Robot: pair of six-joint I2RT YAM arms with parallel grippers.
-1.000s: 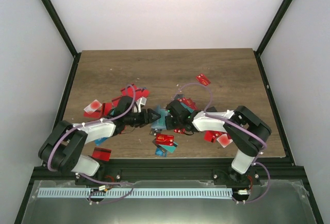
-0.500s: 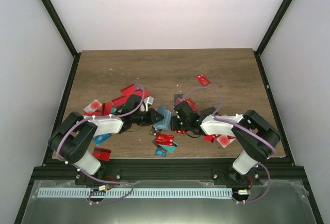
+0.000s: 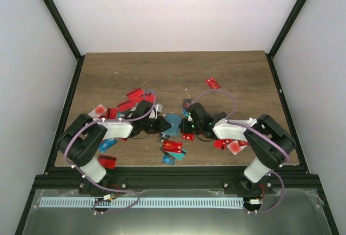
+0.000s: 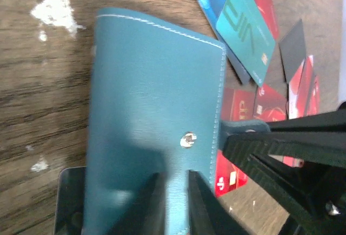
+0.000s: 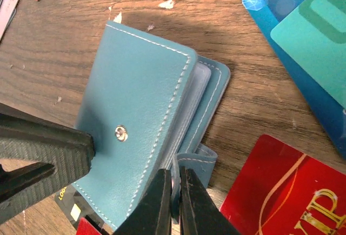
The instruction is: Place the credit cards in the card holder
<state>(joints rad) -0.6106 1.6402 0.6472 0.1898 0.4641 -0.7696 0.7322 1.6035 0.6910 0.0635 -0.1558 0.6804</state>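
Note:
The teal card holder (image 3: 172, 124) lies closed on the table between both grippers, its dot clasp facing up. My left gripper (image 3: 160, 126) is closing over the holder; its fingers are on top of the cover (image 4: 175, 205). My right gripper (image 3: 187, 123) is shut on the holder's loose strap tab (image 5: 174, 205) at its right side. The card holder (image 4: 154, 100) fills the left wrist view, and the card holder (image 5: 138, 121) shows clear inner sleeves in the right wrist view. Credit cards lie scattered: red cards (image 3: 135, 95), a red card (image 3: 173, 146), teal cards (image 4: 243, 27).
More cards sit around the arms: a red card (image 3: 213, 84) at the back right, a red card (image 3: 107, 161) near the front left edge, a whitish-red card (image 3: 98, 111) at left, and a big red card (image 5: 281, 192) beside the right fingers.
My left gripper has moved right onto the card holder and is closing above its cover. The right gripper stayed shut on the strap, shifting slightly right and back.

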